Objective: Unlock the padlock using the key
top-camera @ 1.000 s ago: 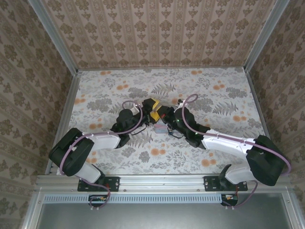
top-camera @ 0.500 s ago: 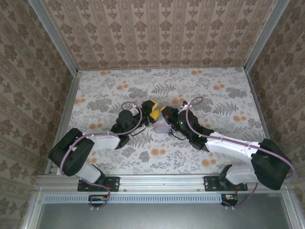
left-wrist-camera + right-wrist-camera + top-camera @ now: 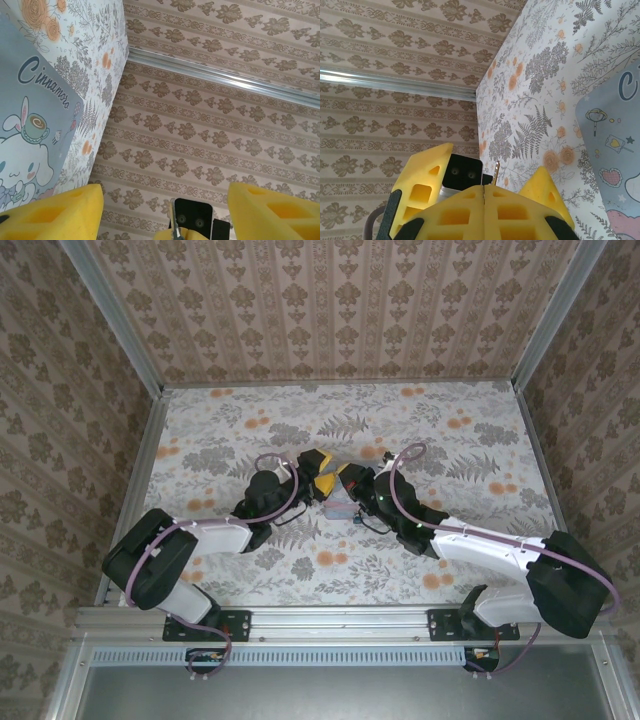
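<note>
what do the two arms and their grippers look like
The left arm and right arm have white shells, black joints and a mauve cable looped alongside each. The left gripper and right gripper carry chunky yellow fingers with moulded cut-outs.

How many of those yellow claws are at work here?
2. The left claw, open, and the right claw, shut on a thin key, face each other tip to tip at the middle of the table, above a pale-blue cartoon mat.

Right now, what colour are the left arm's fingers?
Yellow fingers; clearest in the left wrist view.
</note>
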`<state>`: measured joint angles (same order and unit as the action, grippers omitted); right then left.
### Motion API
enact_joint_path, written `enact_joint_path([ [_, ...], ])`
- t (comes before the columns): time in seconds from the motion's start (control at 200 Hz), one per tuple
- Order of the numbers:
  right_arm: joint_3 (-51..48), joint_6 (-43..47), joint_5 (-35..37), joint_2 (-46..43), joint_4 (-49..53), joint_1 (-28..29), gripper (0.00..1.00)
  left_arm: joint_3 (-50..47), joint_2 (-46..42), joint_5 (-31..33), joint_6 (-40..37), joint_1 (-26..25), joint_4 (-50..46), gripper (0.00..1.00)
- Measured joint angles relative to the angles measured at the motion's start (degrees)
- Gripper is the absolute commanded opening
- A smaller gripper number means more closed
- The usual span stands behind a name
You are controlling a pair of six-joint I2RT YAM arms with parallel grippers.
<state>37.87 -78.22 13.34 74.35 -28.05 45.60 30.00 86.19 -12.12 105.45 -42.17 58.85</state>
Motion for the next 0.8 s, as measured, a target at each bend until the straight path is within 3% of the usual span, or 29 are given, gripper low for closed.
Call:
enact_joint_path([
  [0.25,2.5,-0.1,0.0,2.9,-0.7,0.8,0.0,0.0,-0.1,0.0,0.0,-0.4,-0.2,0.68],
  [0.545,1.8,-1.4,0.4,4.6,-1.7,1.6,0.0,0.0,-1.7,0.2,-0.7,-0.5,-0.2,0.45],
  [0.8,0.1,-1.4,2.6,2.4,-1.3,1.6,0.0,-0.4,-2.5,0.8,-1.1,-0.5,-1.2,0.39],
])
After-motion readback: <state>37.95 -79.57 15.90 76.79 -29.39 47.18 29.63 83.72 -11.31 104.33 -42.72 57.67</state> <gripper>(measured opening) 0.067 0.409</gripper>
